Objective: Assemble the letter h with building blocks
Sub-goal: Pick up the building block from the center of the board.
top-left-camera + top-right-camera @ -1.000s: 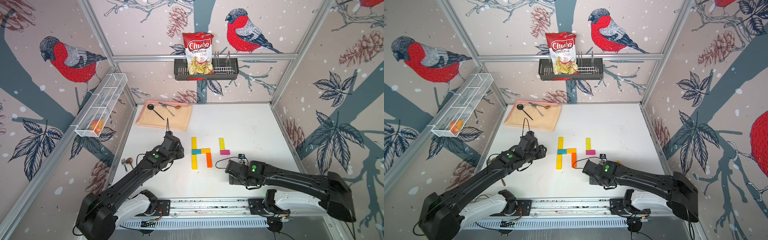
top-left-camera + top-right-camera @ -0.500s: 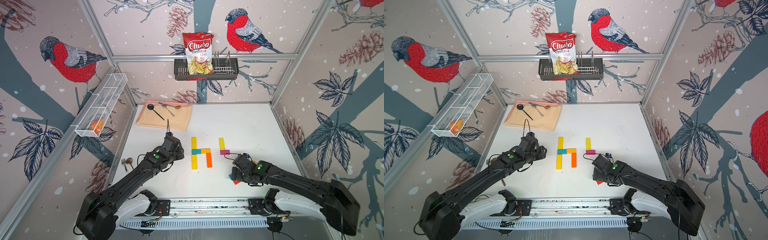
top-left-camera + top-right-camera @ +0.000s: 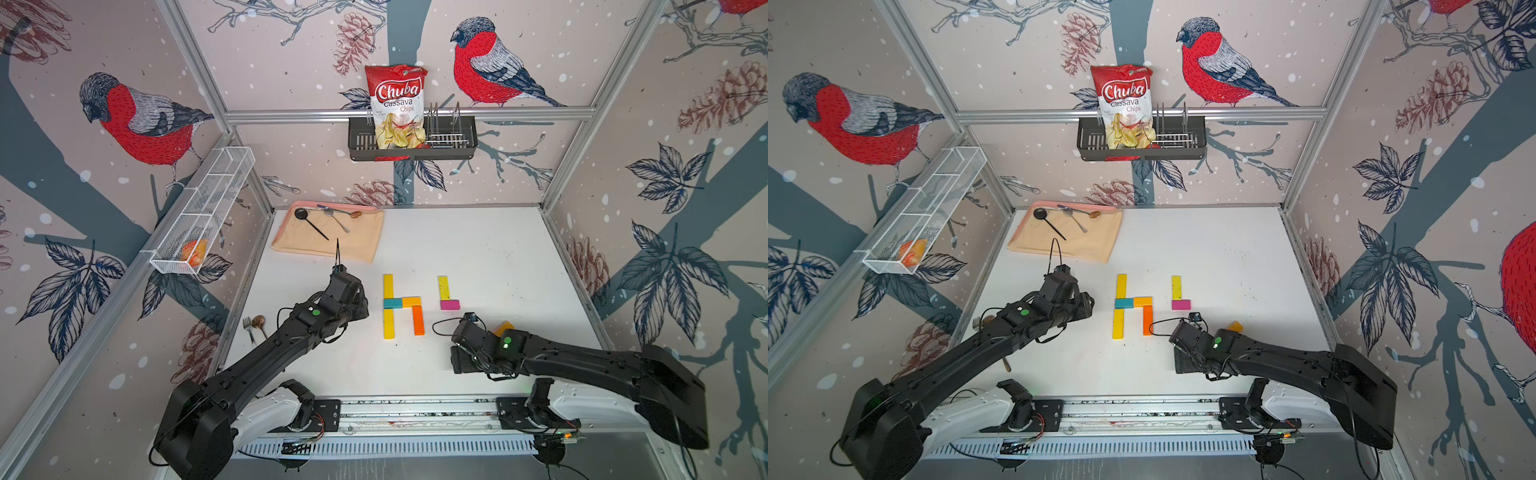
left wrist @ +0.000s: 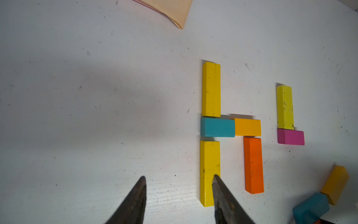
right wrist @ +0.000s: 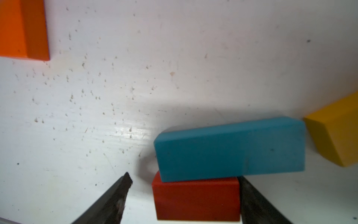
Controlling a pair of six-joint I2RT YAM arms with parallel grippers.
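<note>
Your left claw (image 4: 179, 176) hangs open and empty over the white surface (image 4: 87, 116). Its two dark fingers are cut off by the edge of the left wrist view. One fingertip overlaps the near end of a flat, matte yellow rectangular block (image 4: 208, 159); you cannot tell whether it touches. Ahead of this claw, that block lines up with a teal block (image 4: 217, 128) laid crosswise and a second yellow block (image 4: 211, 89) beyond it, making a stem. An amber block (image 4: 248, 127) carries on sideways from the teal one. From it an orange block (image 4: 253, 164) runs back toward the claw, and together these five make a letter h. Farther out on that side, a lime-yellow block (image 4: 284, 107) butts end-on against a magenta block (image 4: 290, 136).

Your right claw (image 5: 184, 176) is open and straddles a red rectangular block (image 5: 195, 197). One finger touches the block's side, and the other stands clear with bare surface between. The red block's near end lies just inside the picture edge. A second teal block (image 5: 230, 149) lies tilted across its far end, just past the fingertips, and hides that end. A loose amber block (image 5: 337, 135) lies just beside it, partly out of the picture.

In both top views the right arm's wrist covers this claw, the red block and the second teal block. Only a corner of the loose amber block (image 3: 503, 328) shows.
</note>
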